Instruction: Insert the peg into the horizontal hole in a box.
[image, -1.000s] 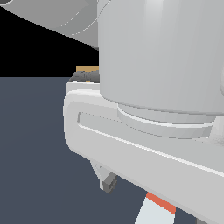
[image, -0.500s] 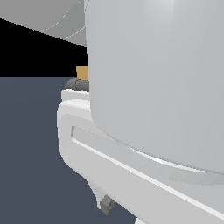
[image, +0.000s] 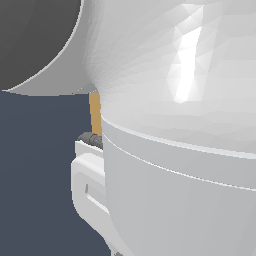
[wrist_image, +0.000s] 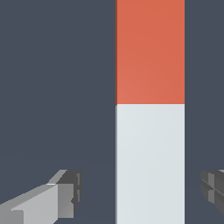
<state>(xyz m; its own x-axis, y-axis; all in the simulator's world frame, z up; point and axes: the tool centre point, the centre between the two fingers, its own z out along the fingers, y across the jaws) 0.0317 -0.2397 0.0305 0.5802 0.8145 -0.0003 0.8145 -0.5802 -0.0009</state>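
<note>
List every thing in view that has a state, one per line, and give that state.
peg: lying flat on the dark surface, ungrasped, between the open fingers.
gripper: open, fingers clear of the peg on both sides.
box: only a tan sliver visible behind the arm; its hole is hidden.

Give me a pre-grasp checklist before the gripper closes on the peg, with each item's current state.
1. Jaws open: ok. The fingers stand apart in the wrist view.
2. Peg between the fingers: ok, though it lies nearer one finger than the other, with gaps on both sides.
3. Gripper over the white half: ok; the orange half lies further along.
4. Fingers low enough to grip: cannot tell; height above the peg does not show.
5. Box location: cannot tell. Only a tan sliver shows behind the arm in the exterior view.
6. Hole visible: not ok; no view shows it.
</note>
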